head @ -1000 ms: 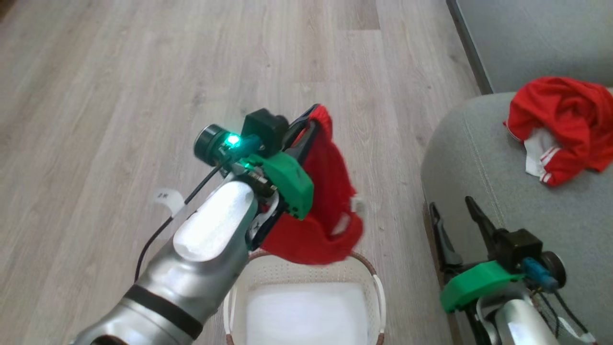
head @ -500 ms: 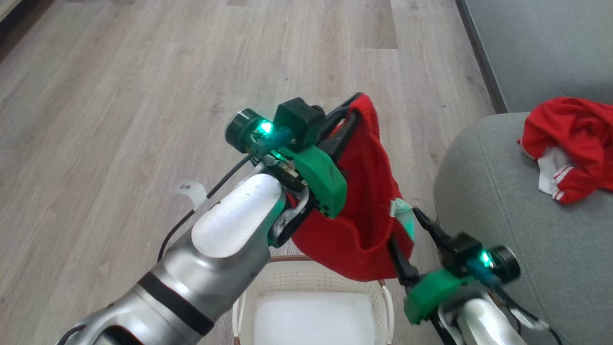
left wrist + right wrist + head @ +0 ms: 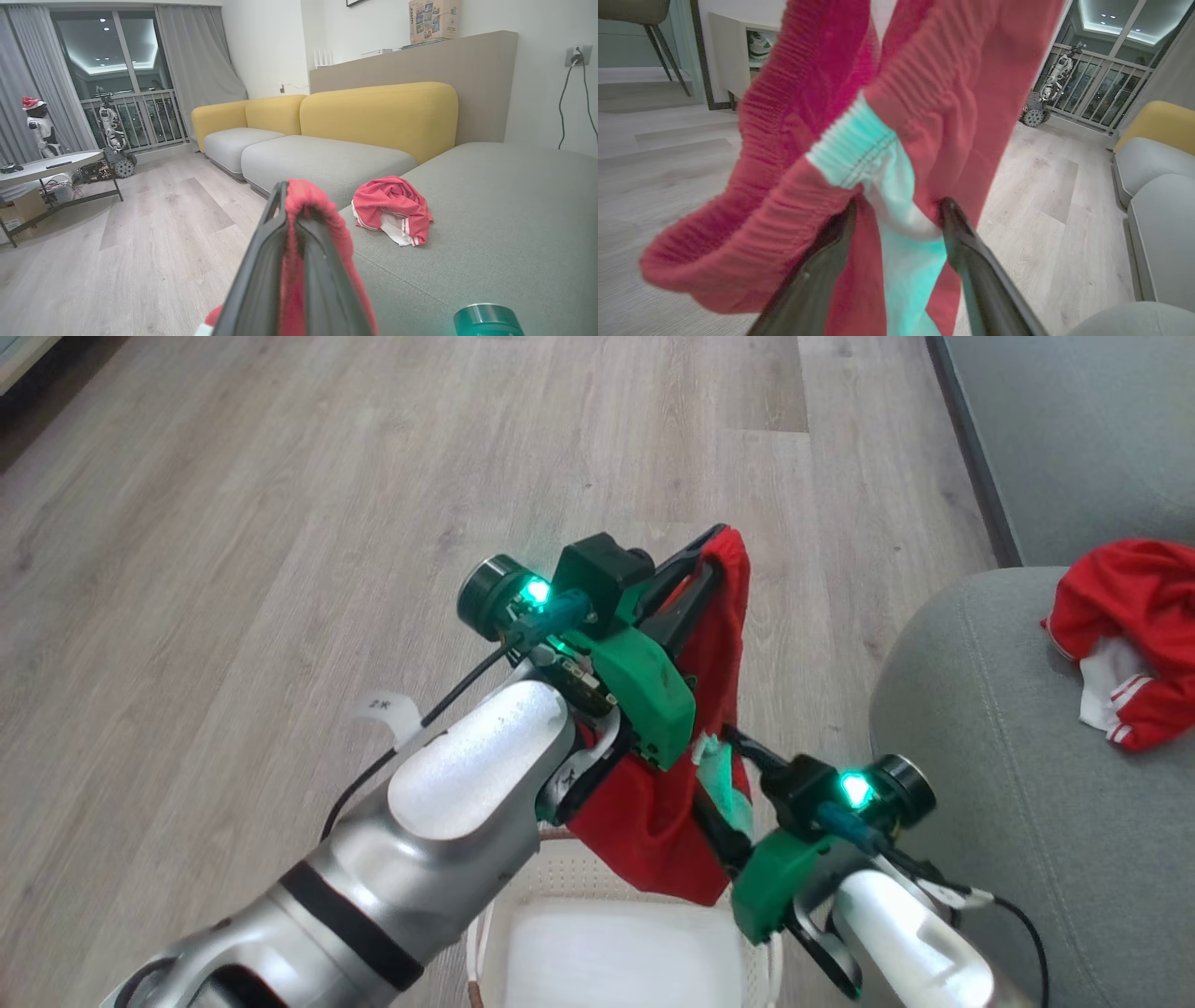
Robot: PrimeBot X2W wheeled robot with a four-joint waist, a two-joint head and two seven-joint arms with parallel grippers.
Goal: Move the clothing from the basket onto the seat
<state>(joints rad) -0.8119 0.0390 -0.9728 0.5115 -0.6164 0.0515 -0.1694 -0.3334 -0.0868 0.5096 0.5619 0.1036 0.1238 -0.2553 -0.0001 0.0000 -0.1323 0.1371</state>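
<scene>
My left gripper [image 3: 714, 549] is shut on a red garment of the clothing [image 3: 653, 821], which hangs from it above the basket [image 3: 569, 873]. The left wrist view shows red fabric pinched between the left gripper's [image 3: 289, 205] dark fingers. My right gripper [image 3: 719, 779] has reached into the hanging garment's lower part. Its jaws [image 3: 898, 205] stand apart on either side of a white panel of the red cloth [image 3: 952, 93]. The basket's white base looks bare. Another red and white garment [image 3: 1134, 635] lies crumpled on the grey seat [image 3: 1008, 821], as the left wrist view confirms for the garment [image 3: 392, 207] and the seat [image 3: 490, 224].
Light wood floor [image 3: 280, 523] spreads to the left and ahead. A grey sofa section [image 3: 1074, 429] sits at the upper right. Beyond the seat is a yellow-backed sofa [image 3: 373, 112], with a round table [image 3: 46, 165] at the far left.
My right gripper has swung left from beside the seat to the hanging garment, and its fingers now straddle the white panel. The left gripper keeps its hold. The camera has shifted.
</scene>
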